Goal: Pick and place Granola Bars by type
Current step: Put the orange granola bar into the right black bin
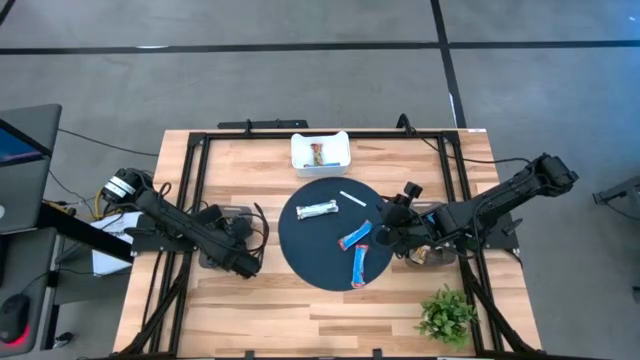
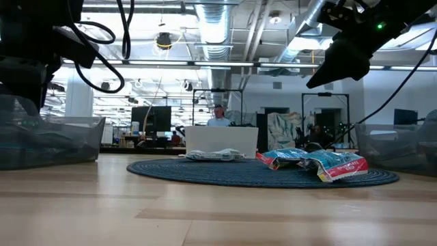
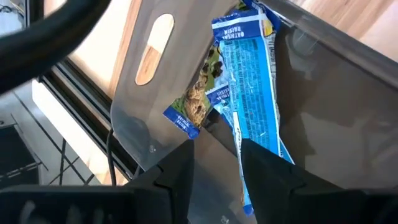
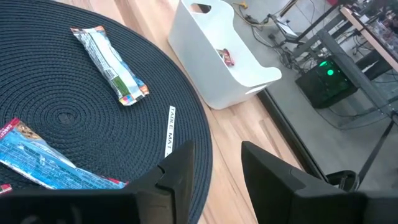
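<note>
Three granola bars lie flat on the round dark blue mat (image 1: 300,245): a silver one (image 1: 317,210) (image 4: 111,65), a blue one with red ends (image 1: 355,237) and a blue one (image 1: 359,264) (image 4: 50,165). My right gripper (image 1: 385,232) (image 4: 214,168) hangs open above the mat's right edge, clear of them. My left gripper (image 1: 245,262) (image 3: 217,168) is open over a clear bin (image 3: 143,124) that holds at least three bars (image 3: 249,81) (image 3: 199,102). The longest bar's lower end runs behind my fingers; I see no hold on it.
A white bin (image 1: 320,152) (image 4: 217,56) at the table's far edge holds a bar (image 4: 227,57). A thin white strip (image 1: 351,199) (image 4: 169,130) lies on the mat. A second clear bin (image 1: 430,250) sits under my right arm. A small plant (image 1: 447,315) stands near the right corner.
</note>
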{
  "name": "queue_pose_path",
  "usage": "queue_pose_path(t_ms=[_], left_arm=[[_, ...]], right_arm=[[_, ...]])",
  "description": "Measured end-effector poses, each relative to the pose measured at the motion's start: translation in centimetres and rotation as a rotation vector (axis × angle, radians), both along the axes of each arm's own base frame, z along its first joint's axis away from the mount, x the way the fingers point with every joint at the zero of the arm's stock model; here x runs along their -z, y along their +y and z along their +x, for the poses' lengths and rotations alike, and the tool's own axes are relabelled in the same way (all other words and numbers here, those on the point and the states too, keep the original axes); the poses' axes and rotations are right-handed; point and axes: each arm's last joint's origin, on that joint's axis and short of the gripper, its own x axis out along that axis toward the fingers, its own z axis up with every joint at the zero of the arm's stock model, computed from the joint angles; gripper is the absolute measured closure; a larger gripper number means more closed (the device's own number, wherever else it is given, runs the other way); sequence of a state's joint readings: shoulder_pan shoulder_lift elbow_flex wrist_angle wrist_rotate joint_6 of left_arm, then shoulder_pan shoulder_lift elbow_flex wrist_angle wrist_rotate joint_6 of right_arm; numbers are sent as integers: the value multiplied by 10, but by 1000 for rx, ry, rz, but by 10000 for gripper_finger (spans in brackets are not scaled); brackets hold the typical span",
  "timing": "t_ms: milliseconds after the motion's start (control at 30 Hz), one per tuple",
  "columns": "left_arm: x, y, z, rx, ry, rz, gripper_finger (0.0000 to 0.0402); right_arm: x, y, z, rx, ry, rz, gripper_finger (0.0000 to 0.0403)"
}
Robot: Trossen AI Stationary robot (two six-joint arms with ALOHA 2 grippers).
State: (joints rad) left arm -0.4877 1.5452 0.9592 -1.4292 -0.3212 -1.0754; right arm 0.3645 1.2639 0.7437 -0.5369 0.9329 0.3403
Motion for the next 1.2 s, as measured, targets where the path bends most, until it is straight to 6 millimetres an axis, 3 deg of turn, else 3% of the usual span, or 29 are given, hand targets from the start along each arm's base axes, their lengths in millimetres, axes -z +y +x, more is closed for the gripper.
queue_pose_path(t_ms=[333, 700, 900, 1200], left_arm=[[-3, 0, 3, 92, 10, 13, 274], [-36, -7, 31, 351, -167, 166, 274], [-35, -9, 57, 570, -328, 419, 274], [-18, 10, 84, 626, -382, 549, 274]], right_arm=[[0, 0, 1, 1, -8, 1, 276], [-1, 0, 1, 2, -15, 2, 276], [-1, 0, 1, 1, -15, 2, 276], [-2, -7, 6, 22, -29, -2, 276]])
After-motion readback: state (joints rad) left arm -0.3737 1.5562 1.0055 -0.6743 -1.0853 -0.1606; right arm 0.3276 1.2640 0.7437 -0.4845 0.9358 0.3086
